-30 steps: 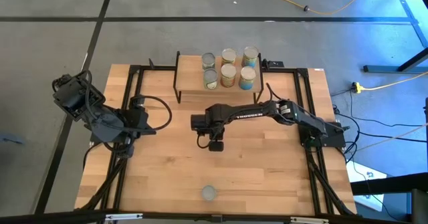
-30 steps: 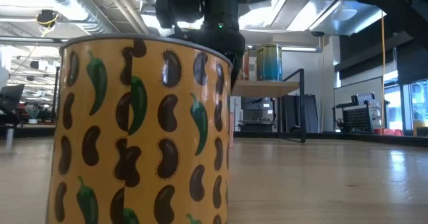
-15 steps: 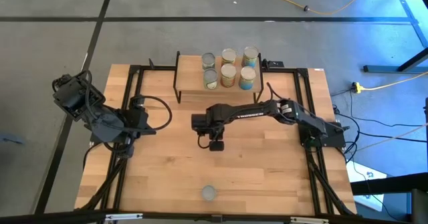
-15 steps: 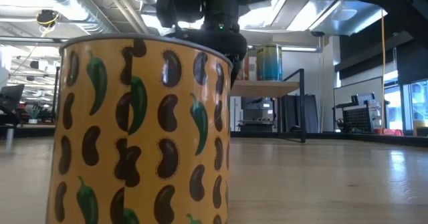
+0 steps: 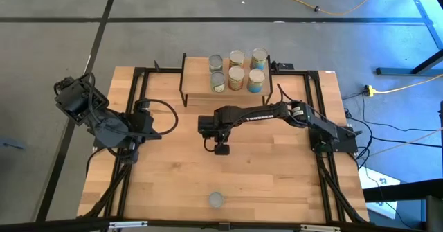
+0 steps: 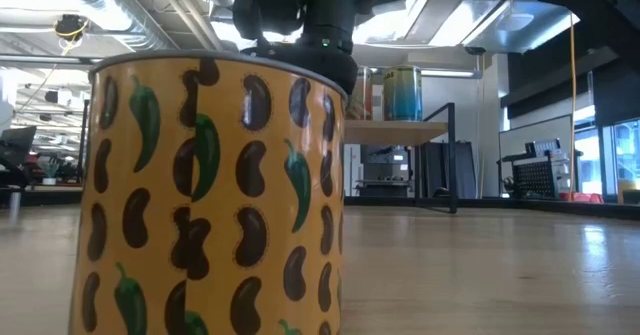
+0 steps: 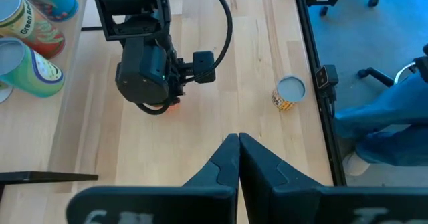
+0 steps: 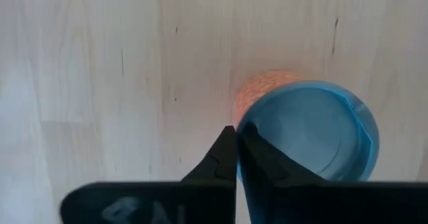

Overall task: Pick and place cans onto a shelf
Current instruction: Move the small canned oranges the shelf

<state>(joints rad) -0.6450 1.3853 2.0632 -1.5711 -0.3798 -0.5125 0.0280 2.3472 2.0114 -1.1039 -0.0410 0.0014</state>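
Note:
An orange-red can [image 8: 304,134] with a blue top is under my right gripper [image 8: 235,136] at the table's middle [image 5: 210,140]. That gripper points down and is shut at the can's rim. A yellow can with bean pictures [image 5: 217,200] stands upright on the table near its near edge; it fills the low view [image 6: 210,195]. Several cans [image 5: 237,71] stand on the shelf [image 5: 197,79] at the far edge. My left gripper [image 7: 238,140] is shut and empty at the table's left [image 5: 156,131]. My right gripper meets the orange-red can at its rim [image 8: 239,125], coming from above and pointing down. One finger [image 8: 257,160] lies over the can's top and the other outside it. Whether the can stands on the table or is lifted, I cannot tell.
The shelf's black wire legs [image 5: 184,86] stand on the table's far part. Black frame rails [image 5: 135,107] run along both table sides. Bare wood lies between the right gripper and the yellow can. In the low view the shelf [image 6: 400,130] shows behind the yellow can.
My right gripper has shifted a little and gone slightly down. The yellow can and the cans on the shelf have stayed where they were.

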